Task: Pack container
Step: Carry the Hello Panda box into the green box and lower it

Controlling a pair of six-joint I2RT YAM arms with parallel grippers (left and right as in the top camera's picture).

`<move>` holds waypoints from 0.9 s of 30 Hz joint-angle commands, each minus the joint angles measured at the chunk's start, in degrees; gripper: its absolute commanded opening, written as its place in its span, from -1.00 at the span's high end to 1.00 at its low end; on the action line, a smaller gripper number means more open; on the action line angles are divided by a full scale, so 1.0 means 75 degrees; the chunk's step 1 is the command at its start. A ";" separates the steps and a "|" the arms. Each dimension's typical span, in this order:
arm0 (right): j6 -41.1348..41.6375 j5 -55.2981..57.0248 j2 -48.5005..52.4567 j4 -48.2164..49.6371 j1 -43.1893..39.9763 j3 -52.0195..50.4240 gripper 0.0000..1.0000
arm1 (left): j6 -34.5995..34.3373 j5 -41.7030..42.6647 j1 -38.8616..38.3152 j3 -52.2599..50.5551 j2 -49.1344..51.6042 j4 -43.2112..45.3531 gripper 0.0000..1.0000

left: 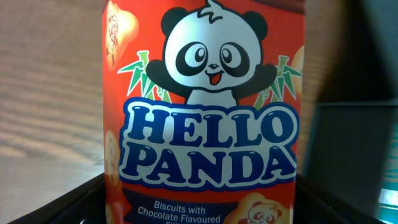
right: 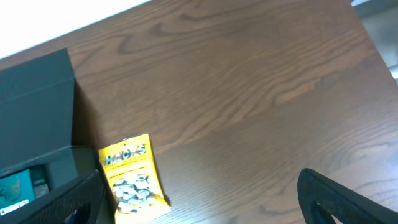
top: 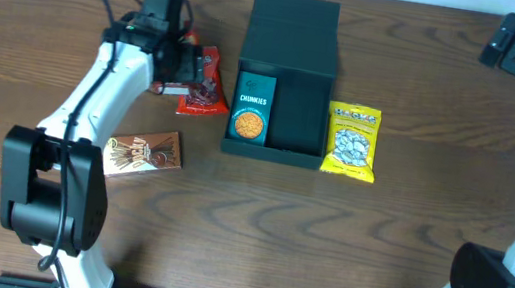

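Note:
The dark teal container (top: 291,28) stands open at the table's back middle, its lid flipped back. A small teal Chunkies box (top: 250,113) lies in its left half; the right half (top: 299,120) is bare. My left gripper (top: 180,64) is left of the container and shut on a red Hello Panda pack (top: 206,81), which fills the left wrist view (left: 205,124). My right gripper (top: 514,44) is open and empty at the far right back, high above the table. The right wrist view shows the container (right: 37,93).
A yellow pack (top: 352,140) lies flat against the container's right side and also shows in the right wrist view (right: 130,174). A brown stick-biscuit box (top: 143,152) lies at the front left, beside the left arm.

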 commanded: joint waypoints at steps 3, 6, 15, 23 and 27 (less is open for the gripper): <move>-0.0099 0.0038 0.0020 -0.0009 -0.0370 -0.0038 -0.99 | 0.0172 0.0000 -0.0842 0.0577 0.0082 -0.0111 -0.74; -0.0096 0.0035 0.0020 -0.0009 -0.0562 -0.0038 -0.98 | 0.0137 0.0003 -0.1361 0.0653 0.0082 -0.0114 -0.74; -0.0096 -0.0023 0.0020 -0.0012 -0.0825 -0.0038 -0.98 | -0.0933 0.0210 -0.2463 0.0644 0.0085 -0.0277 -0.72; -0.0099 -0.0192 0.0020 -0.0067 -0.0839 -0.0038 -0.99 | -0.1040 0.0163 -0.2783 0.0644 0.0090 -0.0382 -0.73; -0.0099 -0.0195 0.0020 -0.0067 -0.0839 -0.0038 -0.98 | -0.1040 0.0175 -0.2786 0.0647 0.0087 -0.0131 -0.73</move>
